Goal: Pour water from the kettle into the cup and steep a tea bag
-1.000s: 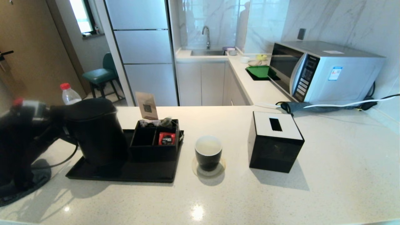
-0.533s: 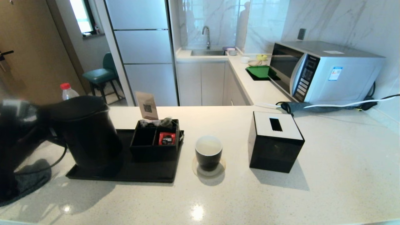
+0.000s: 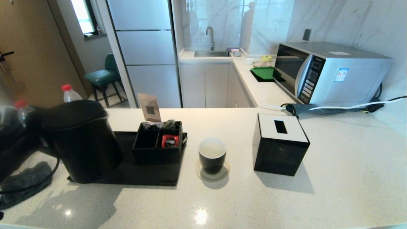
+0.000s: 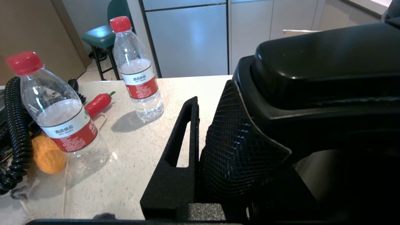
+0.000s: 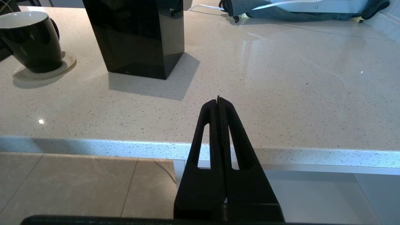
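Observation:
The matte black kettle (image 3: 79, 140) stands upright over the left end of the black tray (image 3: 149, 176); whether its base touches the tray I cannot tell. My left gripper (image 3: 33, 127) is at its left, shut on the kettle's textured loop handle (image 4: 237, 140). One finger (image 4: 184, 134) shows beside the handle. The glossy black cup (image 3: 212, 156) sits on a round coaster right of the tray, with a white (image 3: 212, 148) inside. A greyish pouch (image 3: 168, 124), probably the tea bag, lies in the organiser's back compartment. My right gripper (image 5: 218, 99) is shut and empty, hanging off the counter's front edge.
A black organiser (image 3: 157, 144) holding a red sachet (image 3: 169, 140) stands on the tray. A black cube box (image 3: 279, 143) is right of the cup. Two red-capped bottles (image 4: 137, 65) (image 4: 59, 112), a coiled cable (image 4: 15, 134) and a dark cloth (image 3: 28, 181) crowd the counter's left end. A microwave (image 3: 330, 73) is at the back right.
The kettle, held by my left gripper, has moved left towards the tray's front left corner. The cup and the right arm have not moved.

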`<state>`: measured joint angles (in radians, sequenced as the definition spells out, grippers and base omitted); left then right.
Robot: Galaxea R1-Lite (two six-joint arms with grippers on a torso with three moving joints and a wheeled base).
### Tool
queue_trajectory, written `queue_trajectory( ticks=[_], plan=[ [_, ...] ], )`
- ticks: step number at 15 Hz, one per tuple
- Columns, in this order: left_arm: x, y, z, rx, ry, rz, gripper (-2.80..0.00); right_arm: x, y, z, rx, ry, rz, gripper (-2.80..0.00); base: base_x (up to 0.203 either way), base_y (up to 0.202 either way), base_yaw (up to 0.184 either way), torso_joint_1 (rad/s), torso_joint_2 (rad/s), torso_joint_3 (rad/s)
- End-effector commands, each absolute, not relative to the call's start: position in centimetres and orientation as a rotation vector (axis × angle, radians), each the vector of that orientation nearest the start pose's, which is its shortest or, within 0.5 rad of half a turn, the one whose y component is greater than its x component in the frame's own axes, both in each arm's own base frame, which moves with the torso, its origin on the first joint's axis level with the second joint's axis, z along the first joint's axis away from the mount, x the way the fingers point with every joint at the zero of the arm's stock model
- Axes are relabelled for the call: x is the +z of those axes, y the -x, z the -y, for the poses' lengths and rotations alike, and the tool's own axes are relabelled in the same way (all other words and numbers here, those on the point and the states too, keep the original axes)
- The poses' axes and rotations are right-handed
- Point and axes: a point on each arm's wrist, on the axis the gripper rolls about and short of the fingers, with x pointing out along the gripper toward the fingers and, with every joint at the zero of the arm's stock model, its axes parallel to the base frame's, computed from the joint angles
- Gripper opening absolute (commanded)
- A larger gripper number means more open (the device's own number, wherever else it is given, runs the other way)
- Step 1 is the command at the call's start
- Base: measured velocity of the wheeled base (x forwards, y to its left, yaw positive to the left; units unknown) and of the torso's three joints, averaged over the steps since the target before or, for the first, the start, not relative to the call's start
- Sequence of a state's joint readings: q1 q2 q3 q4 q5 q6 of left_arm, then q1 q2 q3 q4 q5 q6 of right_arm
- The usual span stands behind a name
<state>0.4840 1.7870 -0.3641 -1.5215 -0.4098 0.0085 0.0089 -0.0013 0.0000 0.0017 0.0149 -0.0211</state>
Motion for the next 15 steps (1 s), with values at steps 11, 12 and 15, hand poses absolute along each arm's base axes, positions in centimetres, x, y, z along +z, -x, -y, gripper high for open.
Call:
queue_trajectory(
  ticks=[11, 12, 15],
  plan=[
    [16.0, -19.9, -3.7, -0.151, -0.056, 0.174, -2.80, 7.5, 2.3, 0.0, 0.025, 0.022, -0.001, -2.80, 0.000, 0.000, 0.000, 0.000, 0.00, 0.000],
    [16.1, -20.1, -2.9, -0.167, -0.044, 0.178, -2.80, 7.5, 2.3, 0.0, 0.025, 0.021, -0.001, -2.80, 0.000, 0.000, 0.000, 0.000, 0.00, 0.000],
    [16.1, -20.9, -0.5, -0.169, -0.016, 0.182, -2.80, 7.5, 2.3, 0.0, 0.025, 0.021, -0.001, -2.80, 0.000, 0.000, 0.000, 0.000, 0.00, 0.000]
  ],
)
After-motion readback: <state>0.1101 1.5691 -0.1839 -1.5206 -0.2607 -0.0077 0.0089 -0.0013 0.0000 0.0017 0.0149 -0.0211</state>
